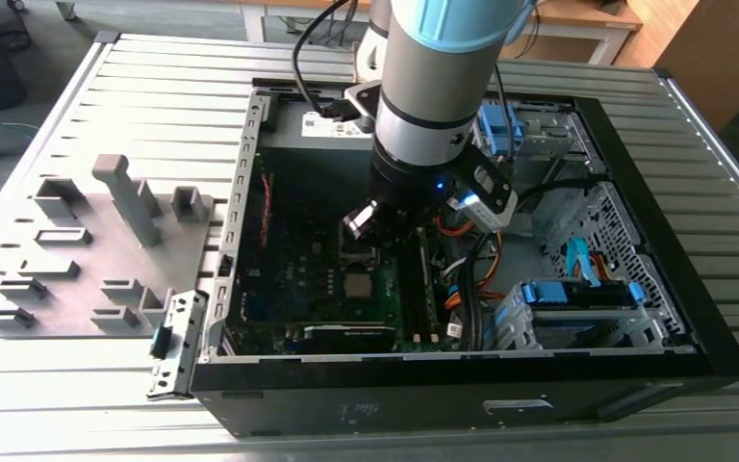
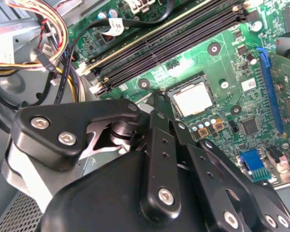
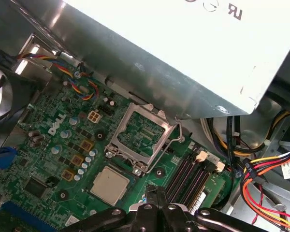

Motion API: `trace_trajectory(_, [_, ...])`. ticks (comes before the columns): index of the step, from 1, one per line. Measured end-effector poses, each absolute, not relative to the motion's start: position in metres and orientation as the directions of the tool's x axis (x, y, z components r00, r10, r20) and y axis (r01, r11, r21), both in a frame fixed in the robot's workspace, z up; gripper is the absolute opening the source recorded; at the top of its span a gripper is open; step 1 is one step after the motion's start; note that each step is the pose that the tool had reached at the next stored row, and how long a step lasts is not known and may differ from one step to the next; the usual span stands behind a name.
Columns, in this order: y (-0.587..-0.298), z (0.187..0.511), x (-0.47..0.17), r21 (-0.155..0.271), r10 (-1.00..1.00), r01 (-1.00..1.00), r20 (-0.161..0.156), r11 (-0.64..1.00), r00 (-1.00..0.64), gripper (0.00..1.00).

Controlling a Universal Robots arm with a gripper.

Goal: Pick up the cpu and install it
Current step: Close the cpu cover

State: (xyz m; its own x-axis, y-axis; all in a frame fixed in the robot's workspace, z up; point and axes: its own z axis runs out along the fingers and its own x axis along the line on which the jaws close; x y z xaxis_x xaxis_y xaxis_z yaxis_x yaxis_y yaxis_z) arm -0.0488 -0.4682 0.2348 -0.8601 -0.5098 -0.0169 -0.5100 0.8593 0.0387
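The cpu [image 1: 367,286] is a small grey-silver square lying flat in the motherboard socket, and it shows in both wrist views [image 2: 192,101] [image 3: 110,185]. The socket's metal load frame [image 3: 137,134] stands hinged up beside it. My gripper [image 1: 367,241] hangs inside the computer case [image 1: 677,327], just above the board. Its thin black fingertips [image 3: 153,194] are pressed together with nothing between them. They sit close beside the cpu's edge, toward the memory slots, apart from the chip [image 2: 158,96].
A grey tray [image 1: 88,250] with raised blocks lies on the exterior view's left of the case. Black memory slots [image 2: 174,43], bundled coloured cables [image 3: 266,174] and the silver power supply box [image 3: 183,48] crowd the socket. A blue-latched drive cage [image 1: 575,294] fills the case's right.
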Motion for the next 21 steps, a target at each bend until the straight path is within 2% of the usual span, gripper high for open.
trace_trajectory(21, [-0.4682,0.2323,-0.0481,0.040,-0.539,-0.539,-0.017,0.841,-0.842,0.11])
